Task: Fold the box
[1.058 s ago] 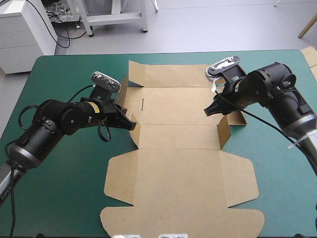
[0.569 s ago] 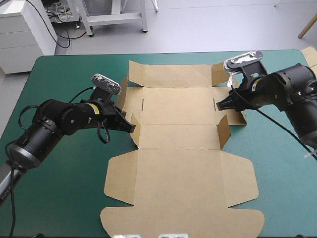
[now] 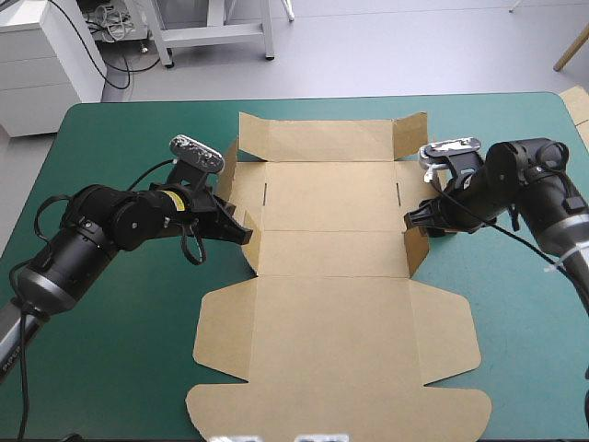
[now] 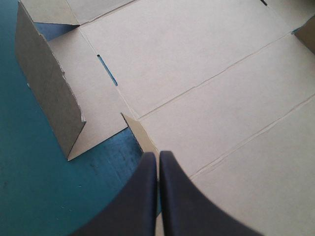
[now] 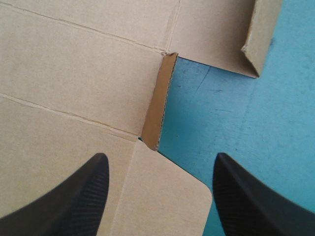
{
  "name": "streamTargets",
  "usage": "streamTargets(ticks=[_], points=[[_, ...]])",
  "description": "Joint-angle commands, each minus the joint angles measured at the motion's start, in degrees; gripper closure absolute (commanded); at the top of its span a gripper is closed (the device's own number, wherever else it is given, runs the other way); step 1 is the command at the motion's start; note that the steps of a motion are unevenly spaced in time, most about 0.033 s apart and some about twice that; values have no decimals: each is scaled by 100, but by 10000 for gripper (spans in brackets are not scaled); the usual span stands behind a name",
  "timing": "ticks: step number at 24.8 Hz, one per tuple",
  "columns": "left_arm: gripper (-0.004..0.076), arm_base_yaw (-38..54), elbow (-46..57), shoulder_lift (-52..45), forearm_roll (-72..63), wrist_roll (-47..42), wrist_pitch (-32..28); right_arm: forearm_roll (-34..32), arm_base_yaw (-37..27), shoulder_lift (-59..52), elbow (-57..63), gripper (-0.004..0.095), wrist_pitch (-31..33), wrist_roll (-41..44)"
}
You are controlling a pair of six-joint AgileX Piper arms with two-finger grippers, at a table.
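Now the right gripper [image 3: 411, 218], spread wide, has shifted over to the small upright flap [image 5: 158, 101] of the box [image 3: 331, 313], lying mostly flat on the teal-green cover [image 3: 120, 129], while the left gripper [image 3: 245, 234] stays shut beside the opposite flap [image 4: 135, 132].

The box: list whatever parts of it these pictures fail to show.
High view: the box, its right side flap largely hidden under the right gripper and arm.
Left wrist view: the lower end of the raised tab, hidden behind the shut fingers of the left gripper.
Both wrist views: most of the lid panel, cut off by picture edges.
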Motion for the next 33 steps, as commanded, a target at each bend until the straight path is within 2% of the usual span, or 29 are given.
streamTargets(ticks=[1,15,23,25,33], points=[[731,11,-205,-143,-94,2,-313,228,-54,55,-126,312,-188,-37],[731,11,-205,-143,-82,2,-247,268,-54,1302,-115,331,-597,-79],[731,11,-205,-143,-82,-12,-247,330,-54,1570,-102,337,-717,-79],[731,11,-205,-143,-82,-12,-258,337,-54,1611,-91,390,-716,-79],[731,11,-205,-143,-82,-12,-249,337,-54,1767,-88,879,-776,-112]])
